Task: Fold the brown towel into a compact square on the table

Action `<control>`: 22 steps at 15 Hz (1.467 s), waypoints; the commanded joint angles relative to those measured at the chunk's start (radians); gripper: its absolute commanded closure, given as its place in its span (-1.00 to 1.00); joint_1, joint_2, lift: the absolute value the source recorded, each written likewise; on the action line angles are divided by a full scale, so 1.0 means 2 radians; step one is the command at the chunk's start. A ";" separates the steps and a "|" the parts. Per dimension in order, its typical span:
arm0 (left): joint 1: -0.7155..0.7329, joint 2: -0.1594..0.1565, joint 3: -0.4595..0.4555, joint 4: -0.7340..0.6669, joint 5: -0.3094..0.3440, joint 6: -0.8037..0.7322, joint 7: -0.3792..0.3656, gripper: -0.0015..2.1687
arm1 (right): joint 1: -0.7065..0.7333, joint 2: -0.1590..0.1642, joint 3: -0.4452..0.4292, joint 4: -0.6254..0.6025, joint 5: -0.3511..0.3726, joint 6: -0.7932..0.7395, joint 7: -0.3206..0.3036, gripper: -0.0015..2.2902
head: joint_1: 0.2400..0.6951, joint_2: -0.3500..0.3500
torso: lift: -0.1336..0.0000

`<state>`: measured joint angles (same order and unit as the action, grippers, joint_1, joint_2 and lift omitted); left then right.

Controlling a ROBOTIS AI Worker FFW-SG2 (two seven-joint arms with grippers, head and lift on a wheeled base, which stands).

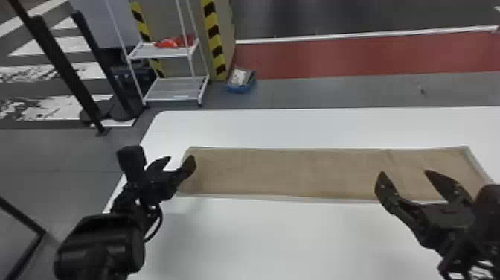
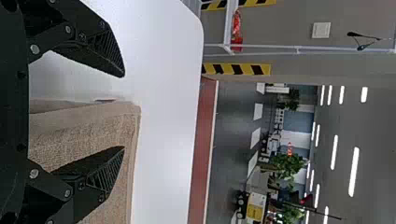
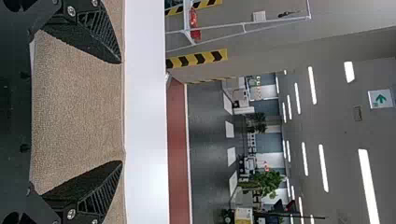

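On the table (image 1: 297,238), the towel (image 1: 290,171) is laid in a strip; near its ends, left gripper (image 1: 178,163) is partly open and right gripper (image 1: 404,174) is spread wide.

Bright light from ceiling lamps (image 3: 369,186)

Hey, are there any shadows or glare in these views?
Head view: soft grey shadow on the white table near the left tool, brown towel matte without glare; both wrist views: ceiling lights glaring white.
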<state>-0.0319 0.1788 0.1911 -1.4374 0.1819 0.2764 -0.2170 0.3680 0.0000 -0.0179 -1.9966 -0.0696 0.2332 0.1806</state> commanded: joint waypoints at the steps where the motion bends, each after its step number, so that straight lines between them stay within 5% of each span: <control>1: -0.005 0.000 0.000 0.002 -0.005 0.023 -0.001 -0.63 | 0.008 0.000 0.000 0.004 -0.002 -0.008 0.001 -0.89 | 1.00 0.49 | -0.68; 10: -0.001 0.008 0.001 -0.002 -0.014 0.069 -0.002 -0.62 | 0.010 0.000 0.004 0.004 -0.003 -0.014 0.000 -0.89 | 1.00 0.53 | -0.68; 12: 0.001 0.007 0.001 -0.008 -0.012 0.079 -0.002 -0.27 | 0.010 0.000 0.004 0.003 -0.005 -0.014 0.000 -0.89 | 1.00 0.53 | -0.68; 15: 0.011 0.002 0.004 -0.037 -0.001 0.088 0.001 0.70 | 0.012 0.000 0.001 0.003 -0.008 -0.017 0.000 -0.89 | 1.00 0.52 | -0.68; 22: 0.048 -0.014 -0.033 -0.207 0.055 0.145 0.061 0.79 | 0.016 0.000 -0.013 0.007 -0.022 -0.045 0.000 -0.89 | 1.00 0.40 | -0.68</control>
<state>0.0592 0.1529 0.1607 -1.7717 0.2697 0.5035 -0.1125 0.3975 0.0000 -0.0338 -1.9846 -0.1069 0.1554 0.1808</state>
